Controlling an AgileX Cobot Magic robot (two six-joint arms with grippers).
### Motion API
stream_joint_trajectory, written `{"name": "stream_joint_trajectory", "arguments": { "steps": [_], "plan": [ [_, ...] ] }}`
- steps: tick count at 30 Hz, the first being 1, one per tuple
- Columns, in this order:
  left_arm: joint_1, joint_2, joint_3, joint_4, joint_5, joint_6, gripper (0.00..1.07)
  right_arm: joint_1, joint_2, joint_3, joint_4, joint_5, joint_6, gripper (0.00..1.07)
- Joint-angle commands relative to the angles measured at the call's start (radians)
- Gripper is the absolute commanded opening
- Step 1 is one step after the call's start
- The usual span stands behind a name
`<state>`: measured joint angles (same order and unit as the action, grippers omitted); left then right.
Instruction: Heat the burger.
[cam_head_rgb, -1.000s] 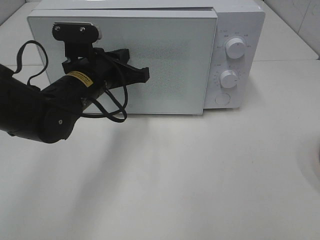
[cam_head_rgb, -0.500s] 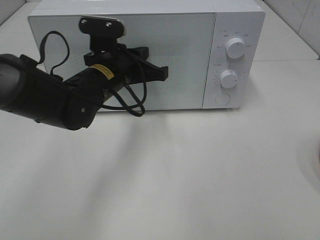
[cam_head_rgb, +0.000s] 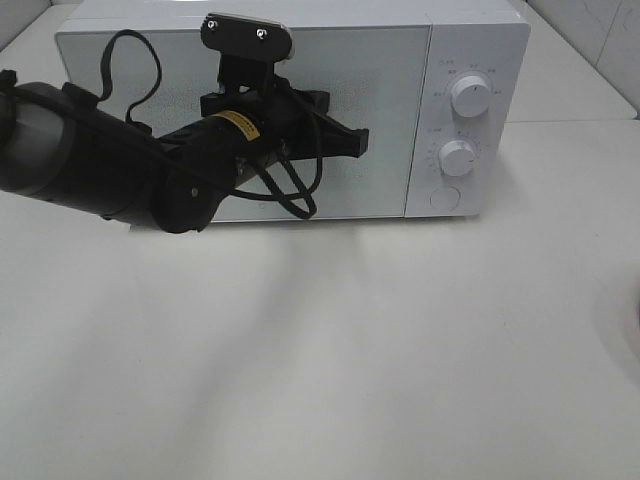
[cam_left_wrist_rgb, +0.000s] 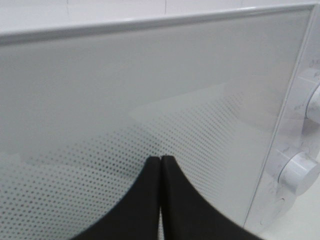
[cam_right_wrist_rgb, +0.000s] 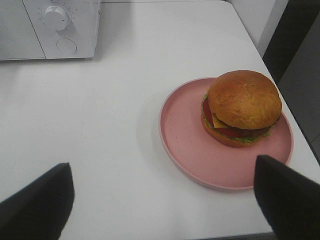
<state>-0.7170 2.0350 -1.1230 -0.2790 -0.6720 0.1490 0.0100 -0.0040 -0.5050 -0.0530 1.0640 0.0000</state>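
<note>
Your left gripper (cam_head_rgb: 355, 143) has its jaws pressed flat together with nothing between them; the wrist view shows the two black fingertips (cam_left_wrist_rgb: 161, 165) meeting in a single seam. A closed tip like that reads as a poking or pushing tool, not a grasp. It hangs in front of the microwave door (cam_head_rgb: 380, 90), pointed toward the control side. I cannot tell whether the tip touches the glass.

The microwave (cam_head_rgb: 480, 40) is shut, door flush with the control panel. Two knobs sit on that panel, upper knob (cam_head_rgb: 470, 95) and lower knob (cam_head_rgb: 456, 157), with a round button (cam_head_rgb: 444, 198) beneath them. My judgement: that button is likely the door release, and you have just pushed the door shut with the closed tip.

Your right gripper (cam_right_wrist_rgb: 162, 195) stands wide apart and holds nothing. It hovers over the table (cam_right_wrist_rgb: 115, 125), apart from the plate and waiting.

The burger (cam_right_wrist_rgb: 242, 107) sits on the pink plate (cam_right_wrist_rgb: 190, 145), off-centre toward one rim, well apart from the microwave. The plate rests near the table's corner, so watch the edge when you lift it. Heating looks to be over.
</note>
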Motion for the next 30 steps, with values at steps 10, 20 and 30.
{"name": "stream_joint_trajectory", "arguments": {
  "steps": [10,20,30],
  "plan": [
    [-0.024,-0.186,-0.026,-0.079,0.354,0.047,0.0,-0.005,-0.026,-0.001,-0.002,-0.007,0.005,0.94],
    [-0.031,-0.292,-0.026,-0.01,0.822,0.053,0.0,-0.005,-0.026,-0.001,-0.002,-0.007,0.005,0.94],
    [-0.031,-0.37,-0.026,0.007,1.215,0.009,0.39,-0.005,-0.026,-0.001,-0.002,-0.007,0.005,0.94]
  ]
}}
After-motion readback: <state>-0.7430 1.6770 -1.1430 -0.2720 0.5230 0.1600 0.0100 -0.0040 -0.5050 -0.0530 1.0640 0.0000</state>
